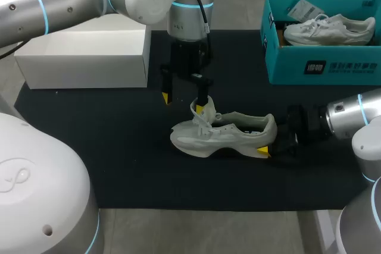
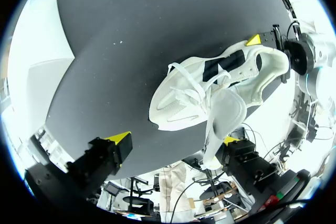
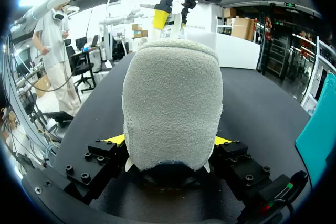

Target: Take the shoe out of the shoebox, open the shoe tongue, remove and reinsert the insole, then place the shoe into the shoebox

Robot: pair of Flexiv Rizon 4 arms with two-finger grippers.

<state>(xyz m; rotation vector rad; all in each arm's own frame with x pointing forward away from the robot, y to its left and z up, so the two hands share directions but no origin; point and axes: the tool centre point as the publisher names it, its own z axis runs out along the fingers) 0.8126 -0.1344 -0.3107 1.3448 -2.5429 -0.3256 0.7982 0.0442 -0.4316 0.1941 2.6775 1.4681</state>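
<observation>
A white sneaker (image 1: 223,135) stands upright on the black mat (image 1: 119,147), toe towards my left. My left gripper (image 1: 184,99) hangs over its laces, fingers wide open. In the left wrist view the left gripper (image 2: 176,139) is open above the sneaker (image 2: 210,93). The raised tongue (image 2: 223,114) leans against one fingertip (image 2: 230,140), and the other fingertip stands free. My right gripper (image 1: 272,138) is at the heel. In the right wrist view the right gripper (image 3: 168,141) has both fingers pressed on the grey heel (image 3: 172,108).
A teal shoebox (image 1: 321,66) stands at the back right with a second white shoe (image 1: 330,30) inside. A white box (image 1: 89,57) sits at the back left on the mat's edge. Bare mat lies in front of the sneaker.
</observation>
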